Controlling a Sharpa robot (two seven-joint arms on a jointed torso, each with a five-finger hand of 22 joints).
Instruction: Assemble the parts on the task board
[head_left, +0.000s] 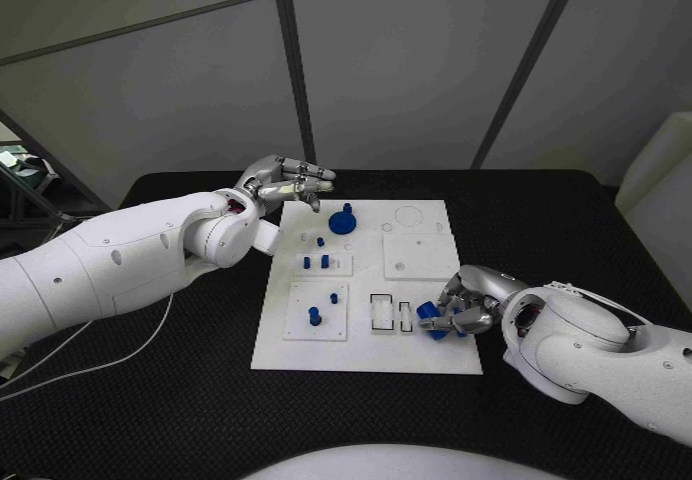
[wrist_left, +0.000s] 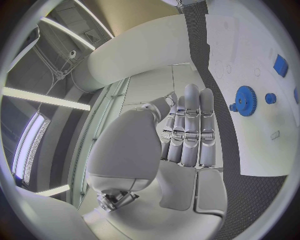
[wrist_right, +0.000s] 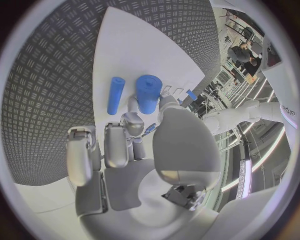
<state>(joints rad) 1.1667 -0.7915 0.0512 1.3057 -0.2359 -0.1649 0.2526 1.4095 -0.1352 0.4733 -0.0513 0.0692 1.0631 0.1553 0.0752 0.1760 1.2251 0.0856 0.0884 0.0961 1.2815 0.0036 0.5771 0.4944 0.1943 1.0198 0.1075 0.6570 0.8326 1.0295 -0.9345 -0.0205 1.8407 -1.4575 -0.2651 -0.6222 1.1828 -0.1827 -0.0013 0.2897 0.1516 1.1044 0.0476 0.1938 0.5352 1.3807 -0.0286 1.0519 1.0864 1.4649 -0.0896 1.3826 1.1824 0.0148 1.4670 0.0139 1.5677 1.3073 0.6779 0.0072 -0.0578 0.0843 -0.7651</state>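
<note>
Two silver hands work at opposite corners of the white rectangular task board (head_left: 368, 345) on the black textured tabletop (head_left: 173, 400). At the board's near right edge, the right hand (head_left: 464, 300) pinches a blue cylindrical part (wrist_right: 148, 93) in its fingers (wrist_right: 115, 145) — a slimmer blue peg (wrist_right: 115, 95) lies just beside it. At the far left corner the left hand (head_left: 286, 180) hovers, fingers (wrist_left: 192, 127) straight and together, holding nothing. A blue toothed gear (head_left: 343, 221) stands near it, while small blue pegs (head_left: 316, 262) stud the board between the hands.
</note>
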